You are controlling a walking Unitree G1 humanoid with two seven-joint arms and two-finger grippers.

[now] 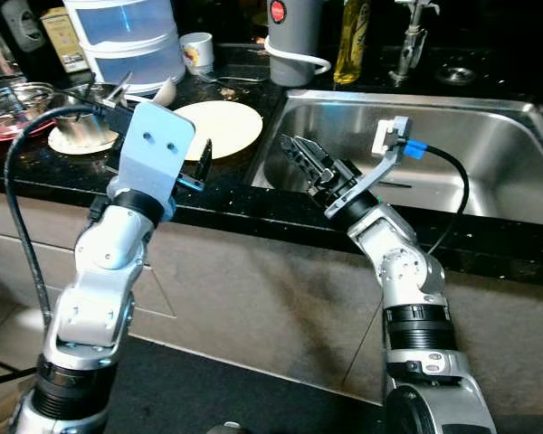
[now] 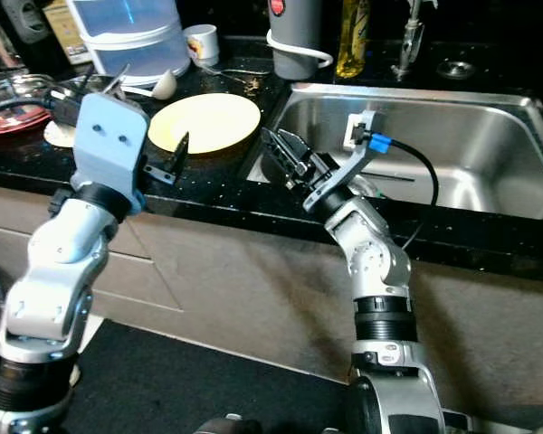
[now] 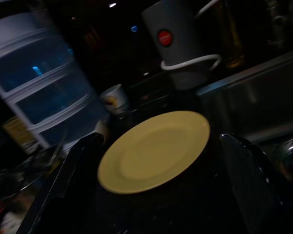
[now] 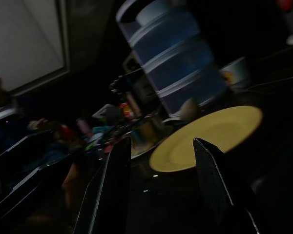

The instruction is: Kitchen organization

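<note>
A yellow plate (image 1: 219,127) lies flat on the black tabletop (image 1: 226,194) in the upper middle of the frame, just left of the steel sink (image 1: 489,154); the left tool (image 1: 202,165) hangs over the tabletop's front edge just below the plate, its fingers (image 3: 73,180) spread apart with nothing between them, the plate seen between them in the wrist view; the right tool (image 1: 306,161) is at the sink's left rim, right of the plate, its fingers (image 4: 112,190) parted and empty, pointing toward the plate; behind the plate, at the upper left, stand a stack of clear blue tubs (image 1: 131,41) and a small white cup (image 1: 197,51); a grey jug (image 1: 292,41) with a red dot stands at top centre, a bottle of yellow liquid (image 1: 351,41) right of it; a metal pot (image 1: 81,127) sits left of the plate
</note>
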